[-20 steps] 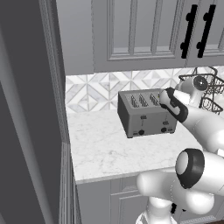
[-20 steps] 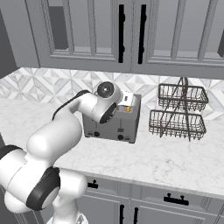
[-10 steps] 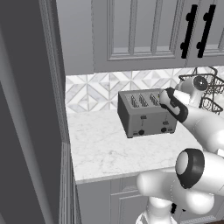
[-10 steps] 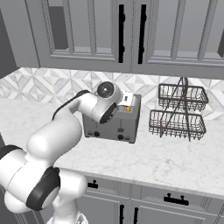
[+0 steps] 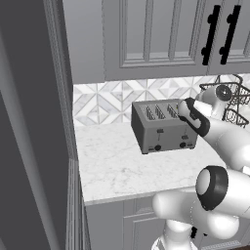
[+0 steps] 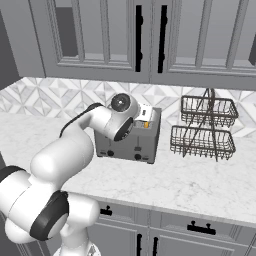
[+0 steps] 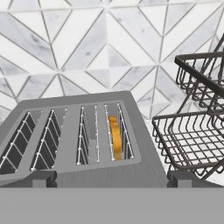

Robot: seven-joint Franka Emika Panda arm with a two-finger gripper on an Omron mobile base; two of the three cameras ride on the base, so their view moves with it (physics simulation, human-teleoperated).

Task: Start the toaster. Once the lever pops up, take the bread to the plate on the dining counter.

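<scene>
In the left base view the toaster (image 5: pixel 163 127) stands on the marble desk (image 5: pixel 117 166), back near the patterned tile wall (image 5: pixel 105 100), its front with small black knobs turned toward the desk's edge. The white arm (image 5: pixel 219 136) reaches in from the right and ends just at the toaster's right end, so that end of the box is partly covered. A dark wire basket rack (image 5: pixel 229 95) stands behind the arm to the right. Grey wall cabinets (image 5: pixel 156 39) hang above, and a tall dark panel (image 5: pixel 29 127) closes off the left side.

In the right base view the arm's wrist sits over the toaster (image 6: pixel 142 142), hiding its near top and left part. The hand (image 6: pixel 144 114) hovers above the top slots, with a spot of orange-yellow just under it. The fingers are too small here to judge by sight; they seem to be spread wide, with nothing between them. The two-tier wire rack (image 6: pixel 205 130) stands just beside the toaster on its right, apart from it.

In the hand view the toaster's (image 7: pixel 74 135) four slots run away from the camera. The bread (image 7: pixel 115 136) sits down in the rightmost slot, upright, its tan-orange edge showing between the wire guides. The other three slots look dark. The rack (image 7: pixel 192 131) stands near on the right, tile wall behind.
</scene>
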